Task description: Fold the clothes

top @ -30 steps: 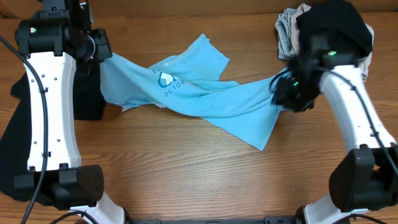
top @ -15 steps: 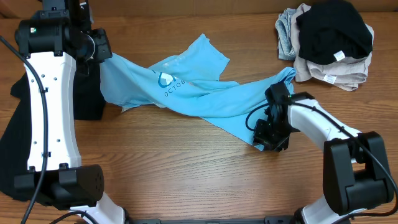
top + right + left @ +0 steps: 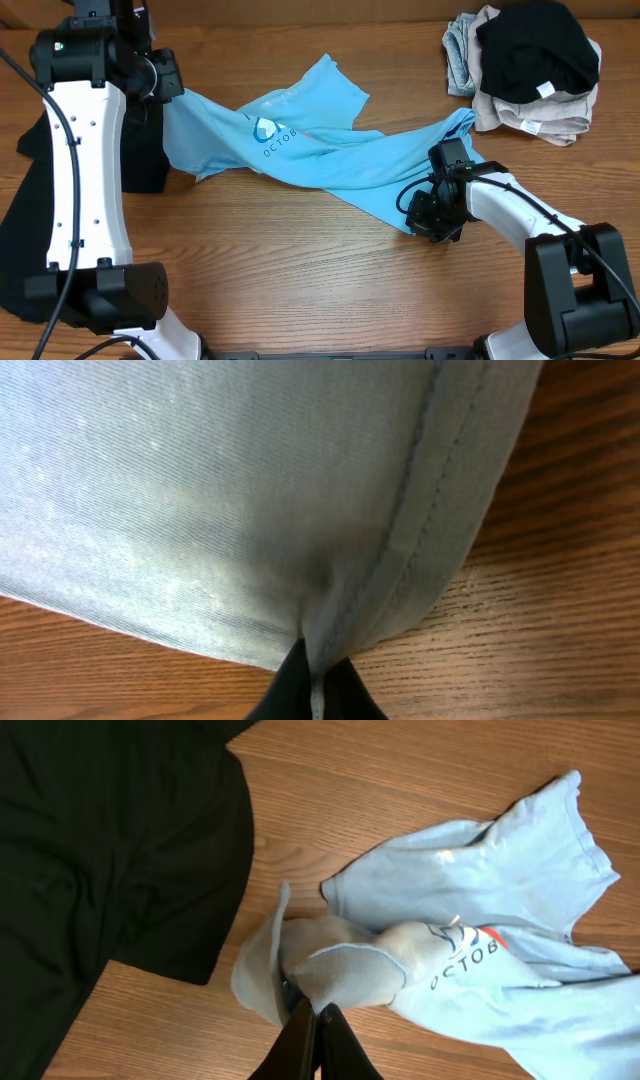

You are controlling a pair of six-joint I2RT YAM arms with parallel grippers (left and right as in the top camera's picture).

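Wood-grain tabletop (image 3: 300, 290) fills nearly the whole overhead view; of the room, only a tan strip shows past its far edge. A black garment (image 3: 110, 840) lies spread flat at the left edge, partly under the left arm. The light blue T-shirt (image 3: 330, 160) stretches twisted and rumpled across the middle, its lettering partly visible. A pile of clothes (image 3: 530, 70), black over beige and grey, sits in the far right corner.

Within the last second the right arm dropped from near that pile to the shirt's lower hem, and the right gripper (image 3: 315, 670) went from part-open to pinched tight on the stitched edge. The left gripper (image 3: 315, 1020) stays clamped on a bunched end of the shirt. With both ends held, the shirt looks ready to be pulled out flat before any fold.
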